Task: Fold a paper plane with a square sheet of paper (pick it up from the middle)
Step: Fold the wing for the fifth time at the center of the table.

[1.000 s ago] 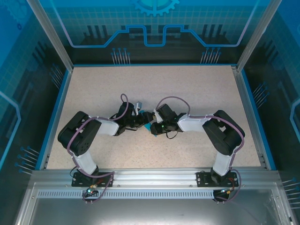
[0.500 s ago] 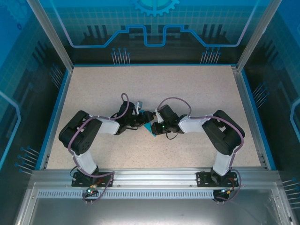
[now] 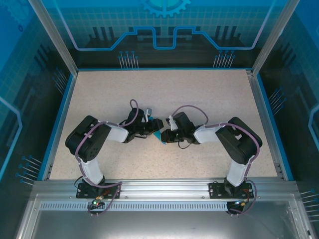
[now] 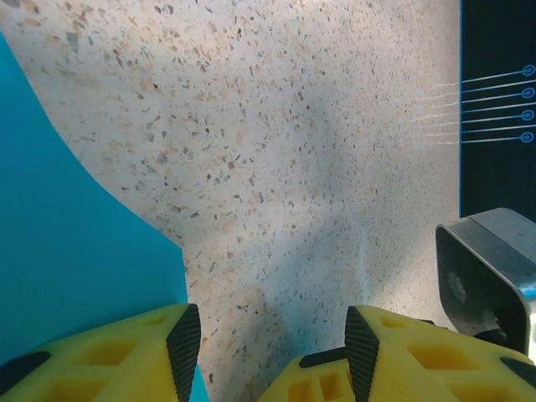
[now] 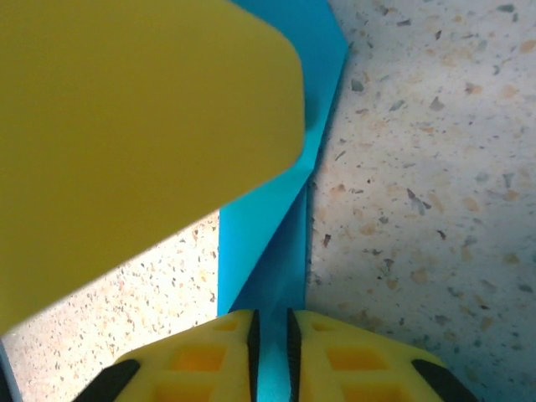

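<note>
The folding looks part done, by my reading. On the speckled beige table [image 3: 99,94] the left arm's black gripper with yellow fingers [image 3: 151,128] stands with its jaws spread and nothing between them, close against the thin teal-blue sheet of paper [image 3: 161,136]; the sheet sits at mid-table between the two wrists as a small creased shape rather than a flat square; the right arm's matching gripper [image 3: 167,134] is slightly open over a folded edge of it. No narrow pointed dart has formed, so most creases seem left to make. From above the sheet is a mere sliver; the left wrist view gives its broad plain face [image 4: 75,251] beside one finger [image 4: 117,356], with bare table in the gap; the right wrist view gives the layered creases [image 5: 280,209] running down between the nearly closed fingers [image 5: 352,368].
</note>
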